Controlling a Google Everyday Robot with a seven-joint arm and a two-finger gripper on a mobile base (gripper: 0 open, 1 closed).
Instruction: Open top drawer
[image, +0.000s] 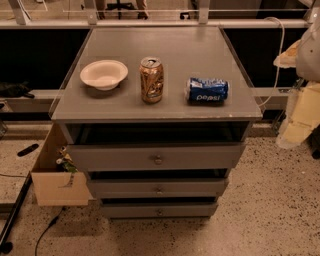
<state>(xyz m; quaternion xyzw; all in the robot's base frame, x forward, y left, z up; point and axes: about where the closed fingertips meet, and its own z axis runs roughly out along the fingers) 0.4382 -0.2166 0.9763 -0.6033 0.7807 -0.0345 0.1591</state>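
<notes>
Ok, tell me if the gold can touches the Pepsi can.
Apart. The camera view shows bare cabinet top between gold can and Pepsi can; gripper in view at right edge.

Cabinet (200, 45) top & all 3 drawer fronts: flat grey, no pattern. Top drawer (120, 157) is grey w/ a small metal-coloured knob (158, 160). Bowl (103, 74) is plain off-white. Upright can (151, 80) is gold/tan w/ dark-brown markings (silver lid). Lying can (207, 90) is blue w/ white Pepsi lettering. Floor (270, 210) is beige, speckled w/ dark flecks. Cardboard box (50, 185) is light brown. Gripper (300, 117), at right edge, is pale cream.
</notes>
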